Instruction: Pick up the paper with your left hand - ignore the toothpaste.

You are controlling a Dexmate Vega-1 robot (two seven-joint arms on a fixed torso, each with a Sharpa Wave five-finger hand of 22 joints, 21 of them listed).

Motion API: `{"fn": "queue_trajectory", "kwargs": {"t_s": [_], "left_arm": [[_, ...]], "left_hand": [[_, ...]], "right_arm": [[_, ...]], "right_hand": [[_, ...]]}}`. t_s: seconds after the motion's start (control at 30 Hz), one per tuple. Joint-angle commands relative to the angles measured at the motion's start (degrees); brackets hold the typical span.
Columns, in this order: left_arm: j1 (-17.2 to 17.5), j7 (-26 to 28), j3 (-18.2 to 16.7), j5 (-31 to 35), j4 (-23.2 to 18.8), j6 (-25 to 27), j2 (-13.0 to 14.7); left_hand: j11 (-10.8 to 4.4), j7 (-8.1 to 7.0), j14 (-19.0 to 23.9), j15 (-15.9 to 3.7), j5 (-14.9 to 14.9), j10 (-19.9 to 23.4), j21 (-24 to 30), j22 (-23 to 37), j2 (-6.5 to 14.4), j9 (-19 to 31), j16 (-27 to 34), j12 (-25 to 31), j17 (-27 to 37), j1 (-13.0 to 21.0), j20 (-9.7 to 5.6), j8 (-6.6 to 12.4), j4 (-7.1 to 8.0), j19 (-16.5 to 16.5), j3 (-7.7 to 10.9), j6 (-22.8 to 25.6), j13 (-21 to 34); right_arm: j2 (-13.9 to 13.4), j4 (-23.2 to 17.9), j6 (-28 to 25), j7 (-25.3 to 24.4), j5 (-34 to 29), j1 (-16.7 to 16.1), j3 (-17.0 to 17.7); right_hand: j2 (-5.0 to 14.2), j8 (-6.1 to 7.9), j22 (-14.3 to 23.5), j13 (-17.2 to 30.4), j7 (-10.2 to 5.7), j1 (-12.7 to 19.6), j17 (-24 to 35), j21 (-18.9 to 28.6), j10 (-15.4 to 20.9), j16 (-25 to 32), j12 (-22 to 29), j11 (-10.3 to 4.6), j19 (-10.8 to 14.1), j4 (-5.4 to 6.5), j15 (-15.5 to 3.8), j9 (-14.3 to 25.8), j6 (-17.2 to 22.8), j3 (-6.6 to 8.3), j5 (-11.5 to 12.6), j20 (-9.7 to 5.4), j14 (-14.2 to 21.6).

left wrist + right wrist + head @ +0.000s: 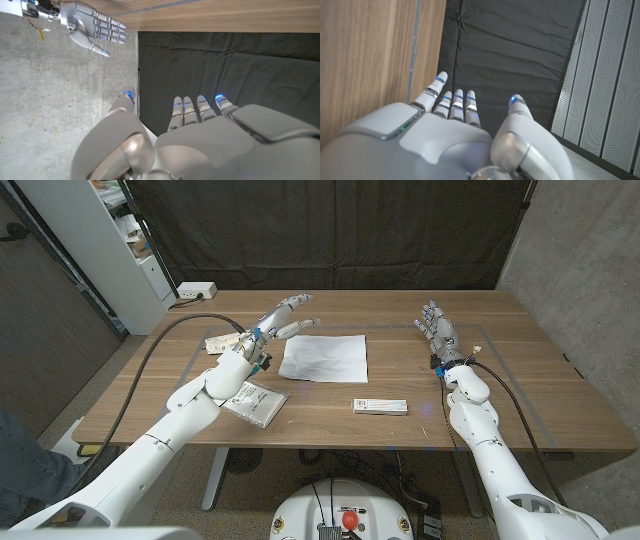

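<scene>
Left hand (pixel 278 318): fingers spread, holding nothing, raised over the bench (pixel 540 390). Paper (pixel 324 358): white sheet, flat on the bench just beside this hand, on its right-hand side, untouched. Toothpaste (pixel 380 406): boxed, lying nearer the robot than the paper, between both arms. Right hand (pixel 438 330): fingers apart, empty, well apart from the paper. Packet (pixel 252 401): beside the left forearm.
</scene>
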Motion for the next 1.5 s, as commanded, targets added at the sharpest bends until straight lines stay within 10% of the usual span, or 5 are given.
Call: {"fn": "queue_trajectory", "kwargs": {"t_s": [0.03, 1.5], "left_arm": [[0.1, -1.7, 1.4, 3.4, -3.4, 5.8, 1.7], [-1.1, -3.5, 7.4, 7.6, -5.6, 14.5, 1.8]], "left_hand": [[-0.27, -0.05, -0.7, 0.51, 0.0, -0.7, -0.2, 0.1, -0.3, 0.3, 0.0, -0.2, 0.2, 1.3, 0.96, -0.20, -0.52, -0.2, 0.27, -0.7, 0.2], [1.08, -0.14, 0.7, 1.15, 0.0, 2.1, 1.2, 0.2, -2.8, 0.4, 1.0, 1.5, 0.2, 6.3, 2.76, 0.71, -0.11, 3.5, 0.03, -1.0, 0.5]], "right_arm": [[0.1, 0.2, 0.3, 0.1, 0.2, -0.1, -0.1], [-0.2, -1.5, 0.1, 0.5, 1.3, -2.1, 0.6]], "right_hand": [[0.04, -0.11, 0.1, 0.1, -0.02, -0.1, -0.1, 0.2, 0.5, 0.1, -0.3, -0.16, 0.1, -0.08, 0.20, 0.2, 0.2, -0.23, 0.0, -0.02, 0.2], [0.01, -0.25, 0.1, 0.1, -0.09, -0.2, -0.1, 0.2, 0.5, 0.2, -0.3, -0.28, 0.1, -0.14, 0.25, 0.2, -0.1, -0.28, 0.0, -0.09, 0.3]]}}
